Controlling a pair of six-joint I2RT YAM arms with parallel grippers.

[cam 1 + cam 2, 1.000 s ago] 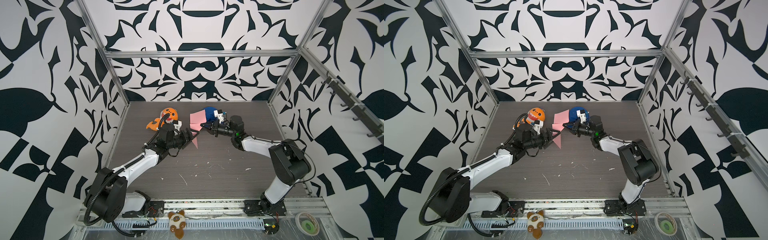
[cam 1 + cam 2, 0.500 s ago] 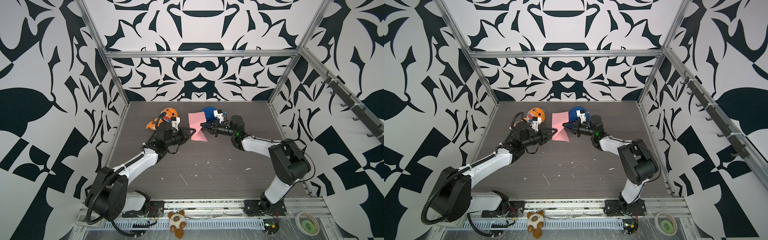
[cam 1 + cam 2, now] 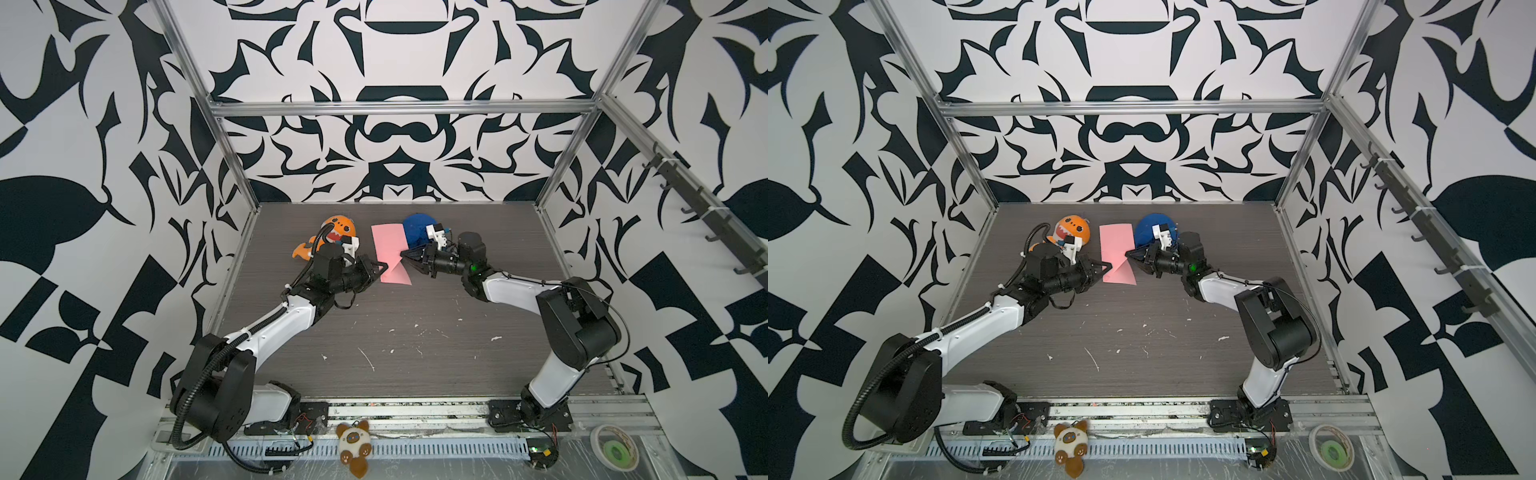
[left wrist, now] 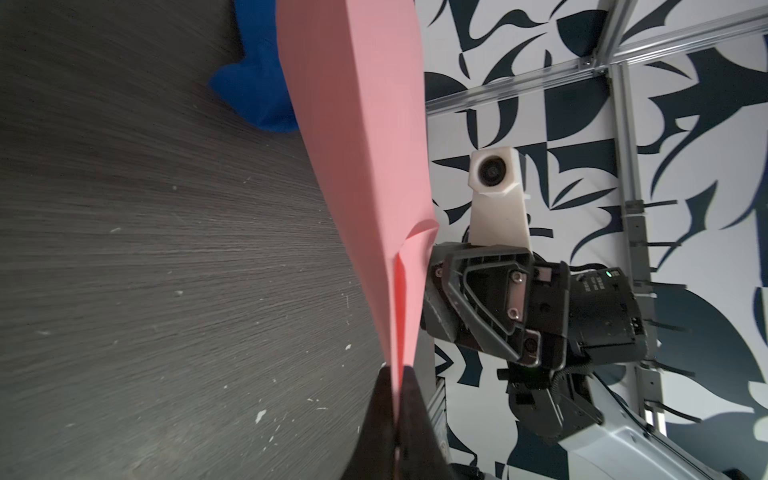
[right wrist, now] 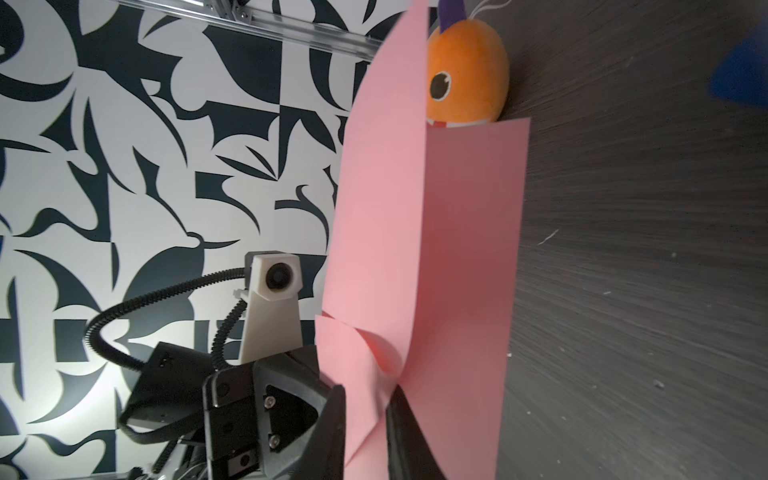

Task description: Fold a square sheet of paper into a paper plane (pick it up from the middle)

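Left wrist view: we see the left gripper [image 4: 397,376] jaws pinched together on an edge of the square sheet of paper [image 4: 357,137]. The right gripper [image 5: 365,399] jaws stand slightly apart with the sheet running between them. We see the creased sheet standing between both grippers, toward the table's far end. The dark wood-grain table [image 3: 395,332] carries white flecks. Beyond it: orange plush [image 3: 340,224], blue cloth [image 3: 412,227], black-and-white patterned walls [image 3: 395,62].

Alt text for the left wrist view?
The left gripper is shut on the edge of a folded pink paper held up over a dark table. The right gripper is close at the paper's far side; a blue cloth lies beyond.
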